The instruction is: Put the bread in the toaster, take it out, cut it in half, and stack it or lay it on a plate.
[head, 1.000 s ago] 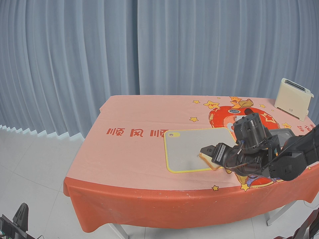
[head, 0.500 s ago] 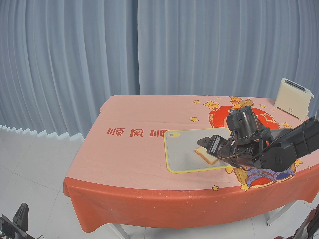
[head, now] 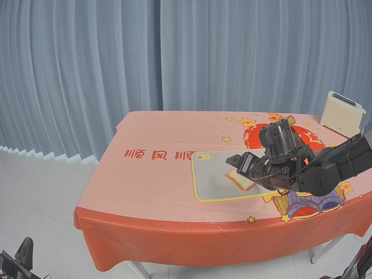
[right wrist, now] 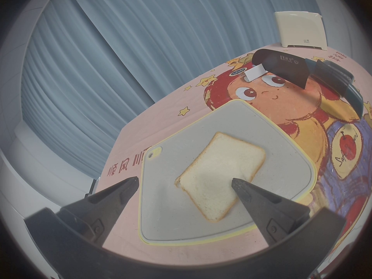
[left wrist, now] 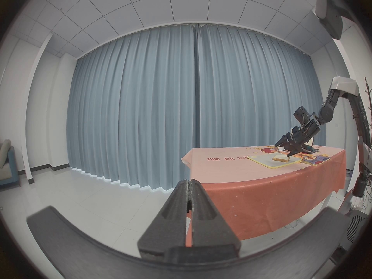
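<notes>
A slice of white bread (head: 240, 179) (right wrist: 221, 171) lies flat on the grey, yellow-rimmed cutting board (head: 211, 179) (right wrist: 162, 210), toward its near right part. My right gripper (head: 242, 169) (right wrist: 184, 181) hovers just above the slice, open, its fingers spread wider than the bread and touching nothing. The cream toaster (head: 341, 115) (right wrist: 300, 28) stands at the table's far right corner. My left gripper (left wrist: 190, 192) is shut and empty, low beside the table and well away from it. From there the bread (left wrist: 280, 159) shows under the right gripper (left wrist: 288, 142).
A black-bladed knife (right wrist: 285, 63) lies on the printed cloth between the board and the toaster. The pink tablecloth (head: 155, 183) is bare left of the board. Grey curtains hang behind the table.
The right gripper has moved up and toward the table's far side. The bread went from the board's near right edge to further onto the board and now lies free.
</notes>
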Controlling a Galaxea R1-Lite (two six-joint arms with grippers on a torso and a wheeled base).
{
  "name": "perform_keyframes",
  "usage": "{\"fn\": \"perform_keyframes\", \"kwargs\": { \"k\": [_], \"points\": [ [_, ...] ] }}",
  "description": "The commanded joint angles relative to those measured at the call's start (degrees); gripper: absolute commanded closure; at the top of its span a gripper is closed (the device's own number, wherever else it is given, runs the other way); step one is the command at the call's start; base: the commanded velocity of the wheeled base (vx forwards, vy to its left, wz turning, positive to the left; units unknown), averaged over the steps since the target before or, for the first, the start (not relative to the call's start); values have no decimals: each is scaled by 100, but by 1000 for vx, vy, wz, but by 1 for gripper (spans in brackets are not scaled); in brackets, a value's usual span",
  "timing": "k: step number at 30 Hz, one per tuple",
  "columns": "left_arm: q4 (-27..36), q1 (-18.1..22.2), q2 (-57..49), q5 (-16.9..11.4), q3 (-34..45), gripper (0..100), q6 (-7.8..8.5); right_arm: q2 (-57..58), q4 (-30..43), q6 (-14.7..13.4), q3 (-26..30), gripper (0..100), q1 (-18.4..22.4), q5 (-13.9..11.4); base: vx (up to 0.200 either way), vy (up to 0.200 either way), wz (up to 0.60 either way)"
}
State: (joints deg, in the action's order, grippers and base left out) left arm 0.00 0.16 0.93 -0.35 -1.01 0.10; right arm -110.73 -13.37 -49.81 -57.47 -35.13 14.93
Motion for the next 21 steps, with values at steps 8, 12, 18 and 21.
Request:
{"fn": "perform_keyframes", "kwargs": {
  "k": [8, 12, 18, 21],
  "points": [
    [-9, 2, -93, 0, 101, 100, -1, 1572, -60, 59, 500, 0, -37, 36, 0, 0, 0],
    [0, 2, -93, 0, 101, 100, -1, 2372, -166, 103, 869, 0, -29, -8, 0, 0, 0],
    [0, 2, -93, -9, 101, 100, -1, 3259, -675, 94, 1739, 0, -46, -404, 0, 0, 0],
    [-9, 2, -93, 0, 101, 100, -1, 3549, -1168, 121, 2196, 0, -2, -922, 0, 0, 0]
  ]
}}
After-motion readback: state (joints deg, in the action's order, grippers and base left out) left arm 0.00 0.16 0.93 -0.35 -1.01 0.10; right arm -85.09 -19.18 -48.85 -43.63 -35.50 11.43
